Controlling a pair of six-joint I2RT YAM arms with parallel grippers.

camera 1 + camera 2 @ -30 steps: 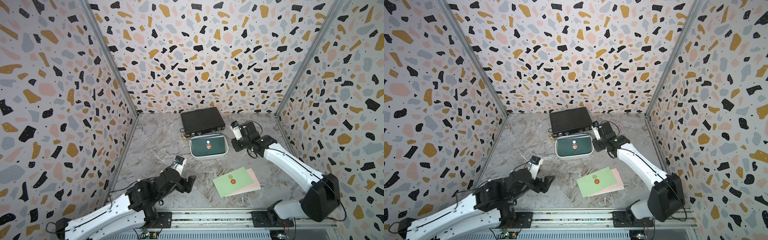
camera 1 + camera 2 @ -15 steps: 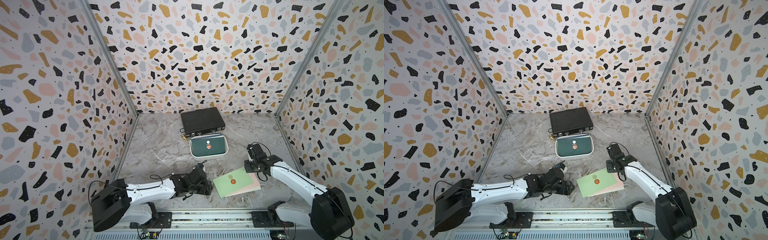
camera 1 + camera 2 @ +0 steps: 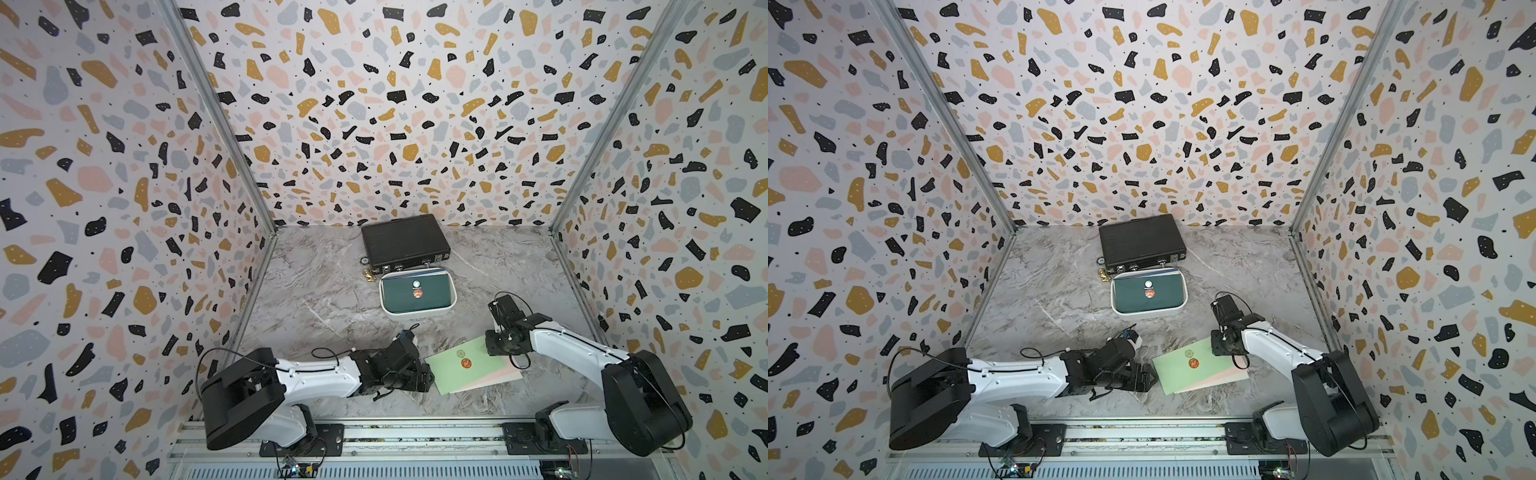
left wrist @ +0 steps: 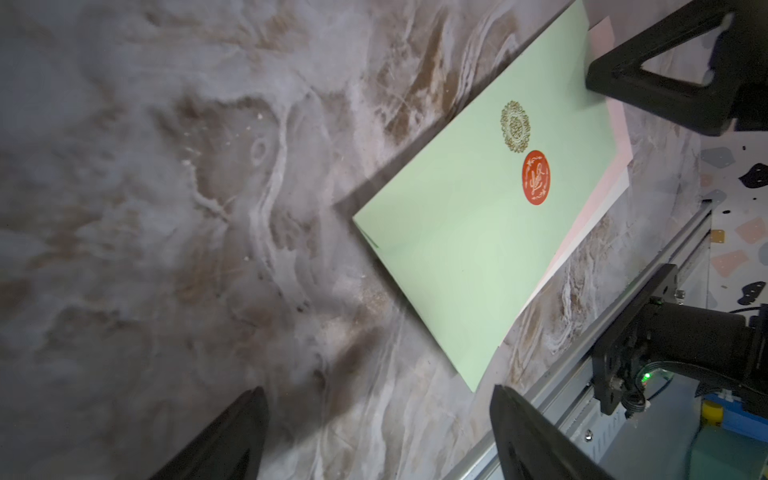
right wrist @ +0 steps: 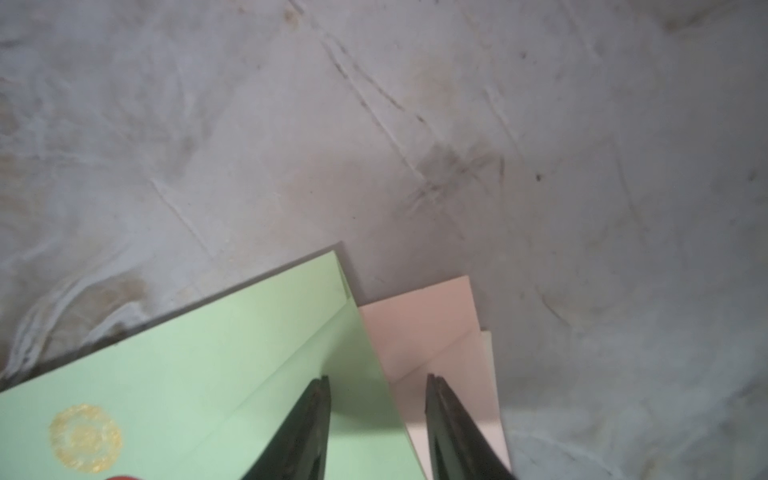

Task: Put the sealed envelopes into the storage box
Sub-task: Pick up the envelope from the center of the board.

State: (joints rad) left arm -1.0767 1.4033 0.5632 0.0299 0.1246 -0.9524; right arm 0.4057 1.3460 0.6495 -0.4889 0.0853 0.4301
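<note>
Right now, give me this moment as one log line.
left gripper: open, low beside light green envelope | right gripper: open, over its far corner | storage box: dark green envelope on top

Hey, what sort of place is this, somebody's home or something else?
Most likely a robot test booth, not a home. Terrazzo-patterned panels wall in a marble-look tabletop, and a white left arm and right arm are mounted on a metal rail along its front edge.
</note>
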